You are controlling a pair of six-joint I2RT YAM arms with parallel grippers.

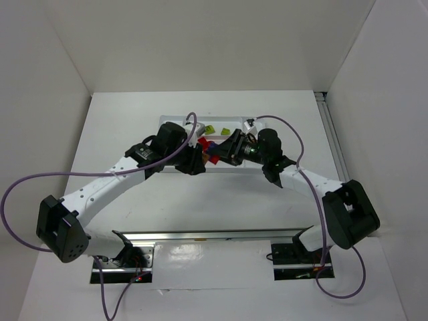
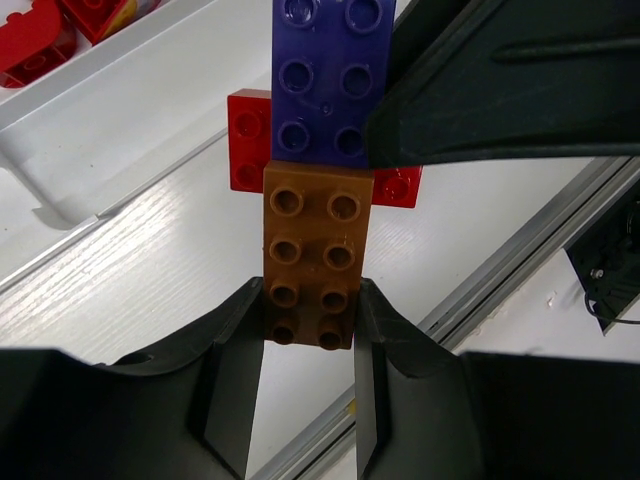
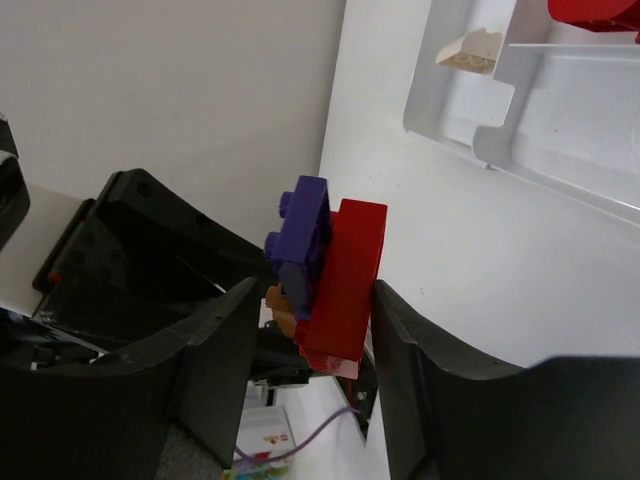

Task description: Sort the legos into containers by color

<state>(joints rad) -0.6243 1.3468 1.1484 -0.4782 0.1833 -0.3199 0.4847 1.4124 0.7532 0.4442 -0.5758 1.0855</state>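
Three legos are stuck together: an orange-brown brick (image 2: pixel 312 250) and a blue-purple brick (image 2: pixel 325 80) lie end to end on a red brick (image 2: pixel 250 140). My left gripper (image 2: pixel 310 330) is shut on the near end of the orange-brown brick. My right gripper (image 3: pixel 315 300) straddles the red brick (image 3: pixel 350 280) and the blue-purple brick (image 3: pixel 305 235). One pad touches the red face, while a thin gap shows at the purple studs. Both grippers meet over the white tray (image 1: pixel 174 122), left gripper (image 1: pixel 196 159) and right gripper (image 1: pixel 224 150).
Two lime green bricks (image 1: pixel 209 128) lie in a far compartment. Red bricks (image 2: pixel 40 45) sit in another section, and a tan brick (image 3: pixel 470 52) rests in a corner section. A metal rail (image 2: pixel 500 270) runs beside the tray.
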